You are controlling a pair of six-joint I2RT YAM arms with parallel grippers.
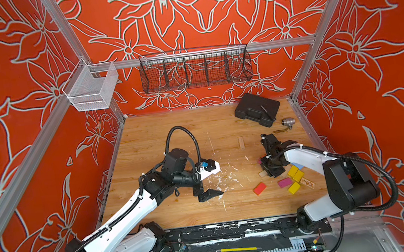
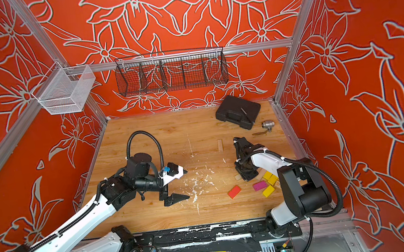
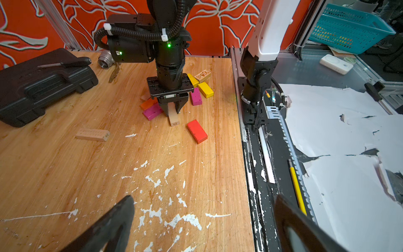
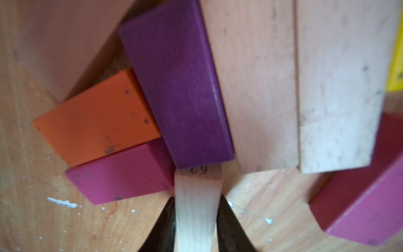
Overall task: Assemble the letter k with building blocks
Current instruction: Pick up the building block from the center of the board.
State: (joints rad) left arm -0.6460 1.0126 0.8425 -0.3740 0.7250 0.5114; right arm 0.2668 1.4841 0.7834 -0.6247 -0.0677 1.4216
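My right gripper (image 4: 197, 197) reaches down into the pile of building blocks at the table's right and is shut on a plain wood block (image 3: 174, 119) that lies flat on the table with a number on its end. Touching that block are a purple block (image 4: 178, 91) and a magenta one (image 4: 122, 174), with an orange one against those two. A red block (image 1: 259, 189), a second magenta block (image 1: 284, 182), yellow blocks (image 1: 294, 188) and a printed one (image 1: 309, 184) lie nearby. One plain block (image 1: 241, 142) lies alone further back. My left gripper (image 1: 210, 195) hovers open over mid-table, holding nothing.
A black plastic case (image 1: 256, 109) and a silver metal fitting (image 1: 288, 122) sit at the back right. A black wire basket (image 1: 195, 68) and a white mesh basket (image 1: 91, 89) hang on the wall rails. A yellow pencil (image 1: 238, 249) lies on the front rail.
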